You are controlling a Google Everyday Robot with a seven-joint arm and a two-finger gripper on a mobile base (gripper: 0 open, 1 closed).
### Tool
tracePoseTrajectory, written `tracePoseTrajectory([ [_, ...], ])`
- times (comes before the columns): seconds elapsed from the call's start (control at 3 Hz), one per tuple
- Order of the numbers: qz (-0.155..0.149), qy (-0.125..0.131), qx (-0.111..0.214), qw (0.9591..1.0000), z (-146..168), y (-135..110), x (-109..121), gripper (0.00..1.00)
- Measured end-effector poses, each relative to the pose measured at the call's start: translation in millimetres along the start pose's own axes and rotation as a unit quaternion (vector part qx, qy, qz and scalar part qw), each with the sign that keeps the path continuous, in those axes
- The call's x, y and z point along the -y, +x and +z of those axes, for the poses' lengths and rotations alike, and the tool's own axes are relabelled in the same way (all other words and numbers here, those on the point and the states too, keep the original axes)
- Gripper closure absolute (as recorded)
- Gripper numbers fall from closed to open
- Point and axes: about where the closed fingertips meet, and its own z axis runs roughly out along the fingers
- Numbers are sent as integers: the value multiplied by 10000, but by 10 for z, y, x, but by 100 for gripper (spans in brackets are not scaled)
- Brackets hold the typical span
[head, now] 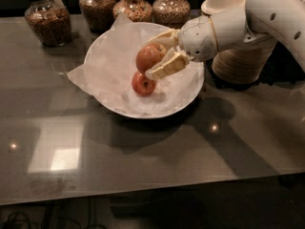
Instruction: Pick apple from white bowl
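Table: dark glossy top filling most of the frame, with glare patches at lower left.
Robot arm: white, enters from the upper right and reaches left over the bowl.
White bowl: upper centre of the frame, lined with crumpled white paper that spills over its left rim.
Gripper: upper centre, above the bowl's middle, its cream fingers closed around the apple from the right.
Apple: the paler orange-red one, held between the fingers and seemingly raised off the paper.
Smaller red apple: just below it in the frame, lying on the paper, apart from the fingers.
Step in hand: by my reading, grasp made and lift begun.
Next move: likely a steady rise clear of the rim without loosening the hold or dragging the paper.
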Motion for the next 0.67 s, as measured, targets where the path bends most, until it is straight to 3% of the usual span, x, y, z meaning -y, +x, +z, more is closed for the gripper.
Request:
tracePoseTrajectory([
  [0.33,-13,-125,215,9997,-659,-347,-212,100],
  [0.67,-13,-125,215,9997,-659,-347,-212,100],
])
